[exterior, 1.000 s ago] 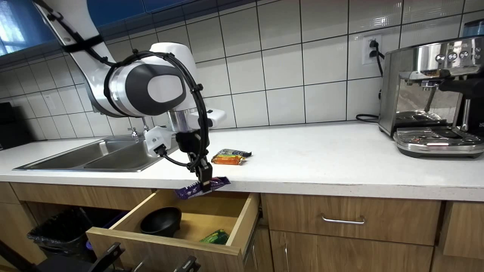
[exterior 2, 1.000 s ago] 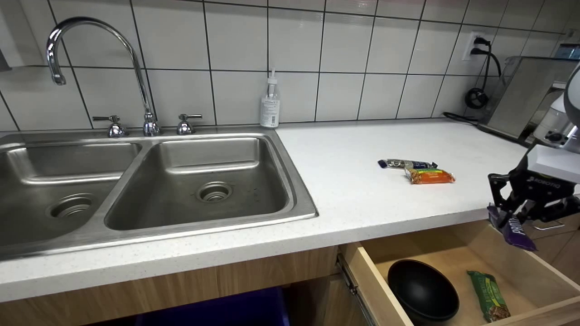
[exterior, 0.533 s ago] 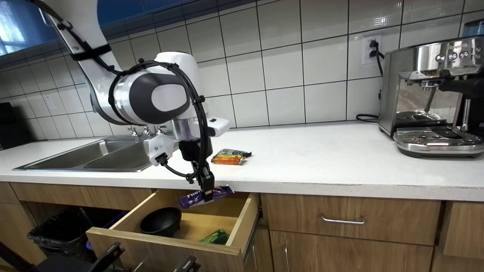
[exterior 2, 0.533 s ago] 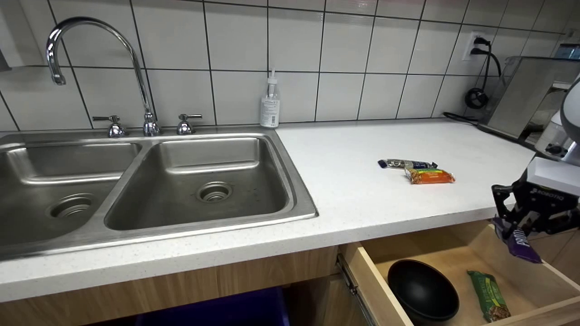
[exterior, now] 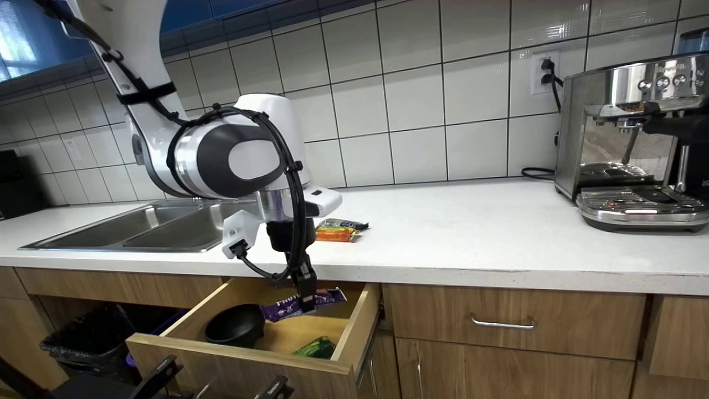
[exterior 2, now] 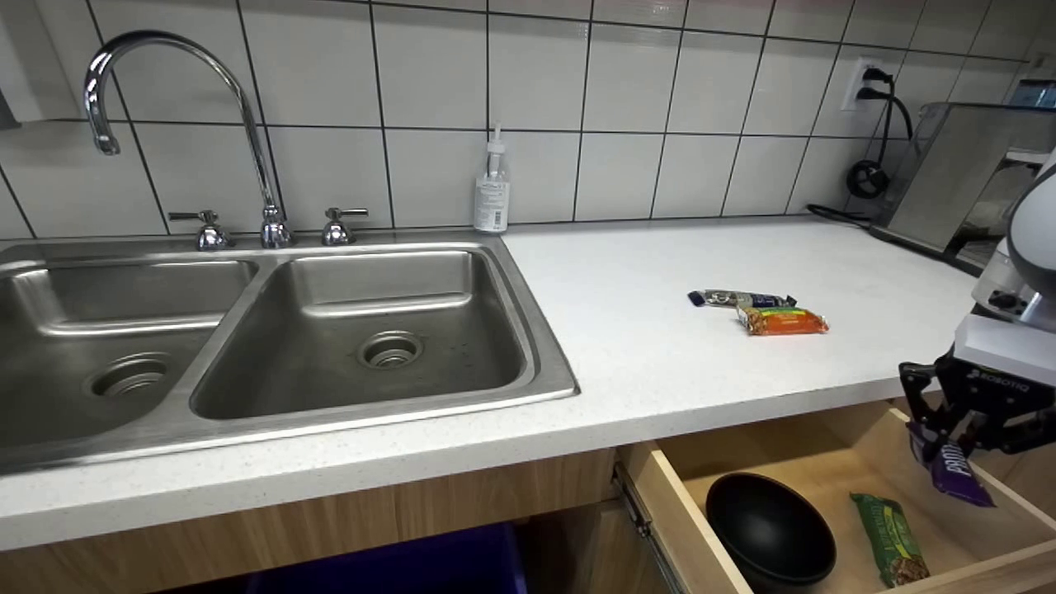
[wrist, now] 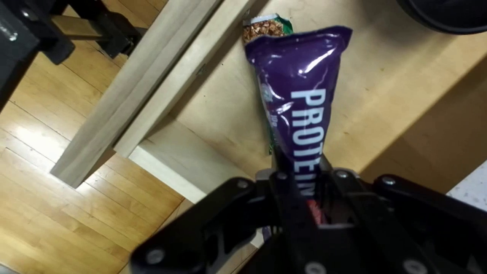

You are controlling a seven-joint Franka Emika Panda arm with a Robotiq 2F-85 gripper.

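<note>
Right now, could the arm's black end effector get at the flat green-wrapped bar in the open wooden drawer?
Probably not: the end effector grips the shiny purple-wrapped bar, which hides part of the green-wrapped bar in the wrist view. The open drawer leaves access from above, though.

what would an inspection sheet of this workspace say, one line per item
Surface: white countertop, with a wooden drawer open below its front edge.
Job's things: purple protein packet, held over the open drawer.
Clutter: black bowl and green packet in the drawer; orange packet and blue-and-silver packet close together on the countertop.
Gripper: shut on the purple protein packet, near its middle.
Cables: black cables strapped along the arm; black plugs in the wall outlet.
Surroundings: steel double sink, pump bottle, espresso machine.
</note>
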